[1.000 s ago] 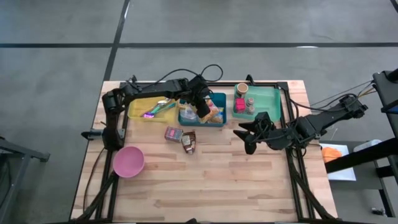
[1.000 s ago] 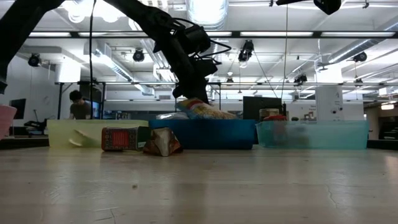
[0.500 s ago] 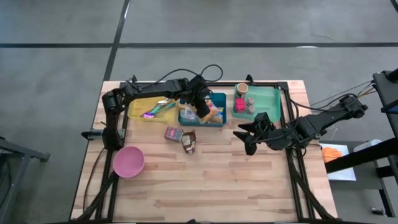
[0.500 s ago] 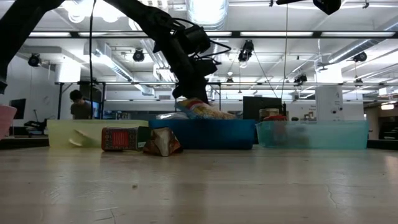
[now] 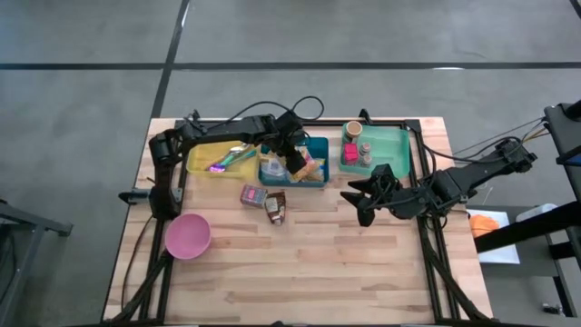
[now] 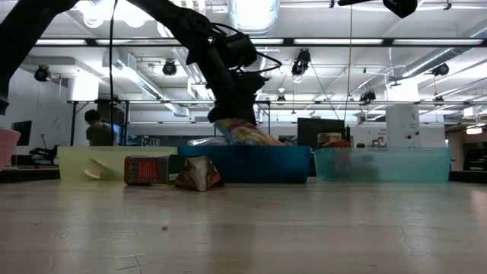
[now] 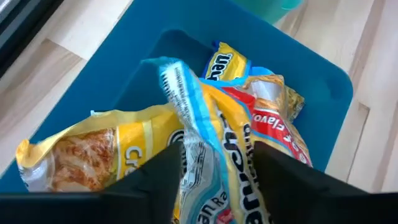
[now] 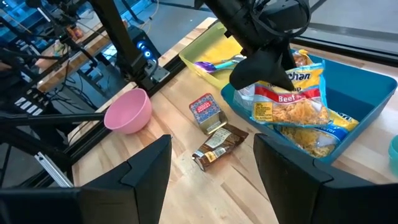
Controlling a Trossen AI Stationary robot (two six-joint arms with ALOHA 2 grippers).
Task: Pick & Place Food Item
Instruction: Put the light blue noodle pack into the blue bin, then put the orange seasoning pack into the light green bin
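A: Where is the food packet lying relative to the left pincer (image 5: pixel 292 160)?

B: The noodle packet (image 7: pixel 205 149) is sitting directly under that pincer, inside the blue bin (image 5: pixel 320 145). The fingers are standing parted on either side of it; whether they are touching it cannot be told. The packet's long axis is running along the gap between the fingers.

A: Which arm is nearer?

B: The left. The right pincer (image 5: pixel 361 202) is waiting open over the wooden worktop (image 5: pixel 318 263), well apart from the bin.

A: And the surroundings?

B: A pink bowl (image 5: pixel 188 235), a small tin (image 5: pixel 251 194) and a brown wrapper (image 5: pixel 275 205) are resting on the worktop; open workshop beyond.
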